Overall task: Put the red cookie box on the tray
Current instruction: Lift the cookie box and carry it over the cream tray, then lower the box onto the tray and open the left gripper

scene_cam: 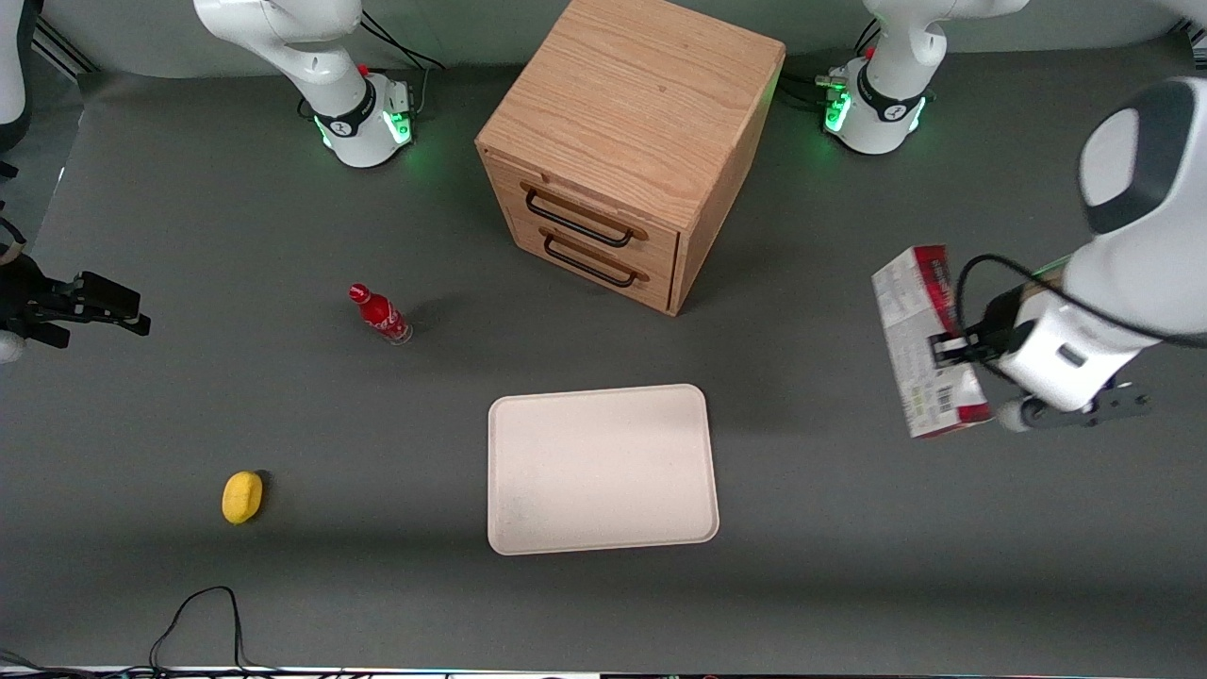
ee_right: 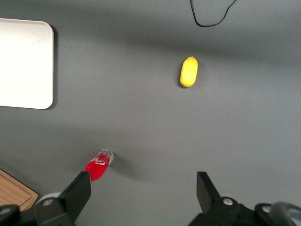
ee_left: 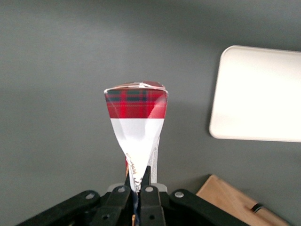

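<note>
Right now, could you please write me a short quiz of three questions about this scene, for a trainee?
1. True or false: the red cookie box already lies on the tray.
2. What does the gripper hold? A) small red bottle B) red cookie box C) yellow object
3. Fill in: the wooden cabinet shows ___ drawer handles.

Key:
1. False; the box is held above the table, toward the working arm's end, apart from the tray.
2. B
3. two
</note>
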Available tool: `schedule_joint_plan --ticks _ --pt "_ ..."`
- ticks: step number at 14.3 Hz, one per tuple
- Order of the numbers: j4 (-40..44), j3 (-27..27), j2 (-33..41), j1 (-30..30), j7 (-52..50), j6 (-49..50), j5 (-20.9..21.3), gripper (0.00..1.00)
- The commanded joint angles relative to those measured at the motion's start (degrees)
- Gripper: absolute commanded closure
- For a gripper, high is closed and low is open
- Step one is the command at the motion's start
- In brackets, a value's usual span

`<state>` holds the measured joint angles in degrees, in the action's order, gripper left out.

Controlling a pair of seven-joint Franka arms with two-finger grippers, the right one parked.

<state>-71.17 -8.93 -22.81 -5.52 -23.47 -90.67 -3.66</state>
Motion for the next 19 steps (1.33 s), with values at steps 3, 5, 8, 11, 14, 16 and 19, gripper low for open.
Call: schedule_joint_plan --ticks 3,5,8,11,14,16,19 --pt "20.62 0.85 -18.47 -11.69 -15.53 0.16 4.88 1.0" --pt "20.37 0.93 -21.73 -13.9 -17.22 -4.75 6.12 1.0" --pt "20.37 0.76 -26.3 -15.31 -17.4 -10.99 6.12 1.0" --pt "20.37 0.93 -30.17 -17.76 -17.4 -16.36 6.56 1.0" --pt "20.46 0.93 -33.42 -19.35 -17.49 -21.72 7.44 1.0" --pt "20.37 1.54 -34.49 -19.79 -17.4 -22.7 8.66 1.0" --pt "20.37 1.9 -35.28 -20.23 -17.4 -22.88 8.85 1.0"
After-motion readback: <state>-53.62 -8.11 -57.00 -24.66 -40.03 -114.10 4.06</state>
